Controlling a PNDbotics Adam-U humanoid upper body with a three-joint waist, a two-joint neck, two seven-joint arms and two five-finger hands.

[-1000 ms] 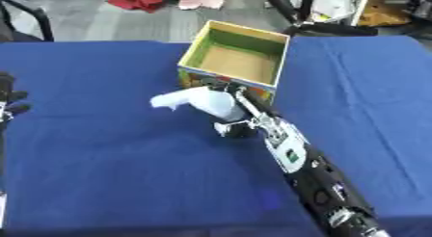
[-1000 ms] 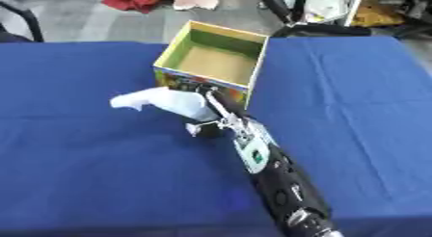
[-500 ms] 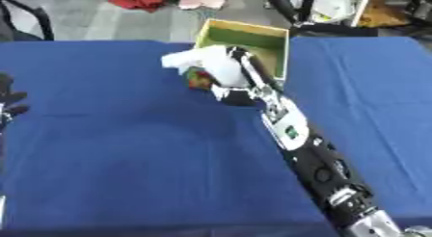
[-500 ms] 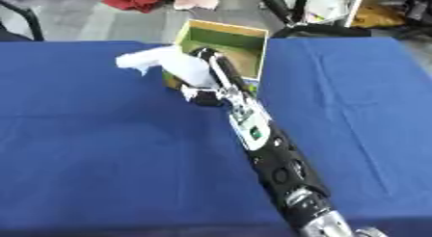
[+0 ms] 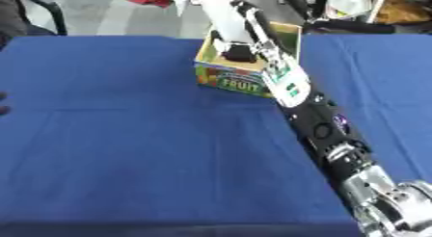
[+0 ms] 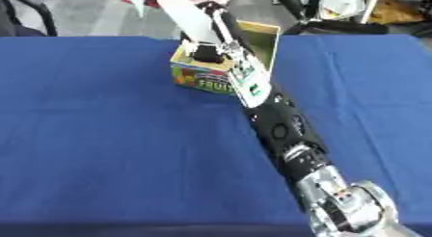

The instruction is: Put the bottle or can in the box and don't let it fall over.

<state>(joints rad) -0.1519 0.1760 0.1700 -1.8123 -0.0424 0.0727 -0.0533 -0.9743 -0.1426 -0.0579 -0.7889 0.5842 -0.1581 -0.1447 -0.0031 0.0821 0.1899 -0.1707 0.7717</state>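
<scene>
- At the left edge of the left eye view a dark sliver of the left hand (image 5: pixel 3 103) shows beside the table; its fingers cannot be made out, and it sits at the same edge as a second ago.
- The table (image 5: pixel 127 149) wears a blue cloth, matte and soft, with faint creases; nothing else lies on its near half.
- The white bottle (image 5: pixel 221 14) was low over the cloth, short of the box, a second ago; it has since been carried up and forward and now hangs above the box's opening, leaning with its top toward the upper left; it looks like smooth, pale plastic, long and narrowing at the upper end, which runs out of frame.
- The box (image 5: pixel 240 79) is a small open carton, green-rimmed with a bright printed front reading FRUIT; it stands where it did, near the table's far edge.
- The right hand (image 5: pixel 239 47) is wrapped around the bottle's lower part, dark fingers curled on it; the black and silver arm stretches diagonally from the lower right.
- My reading: the carry is nearly done; the bottle needs righting before lowering, since a tilted base could catch the thin carton wall and tip.
</scene>
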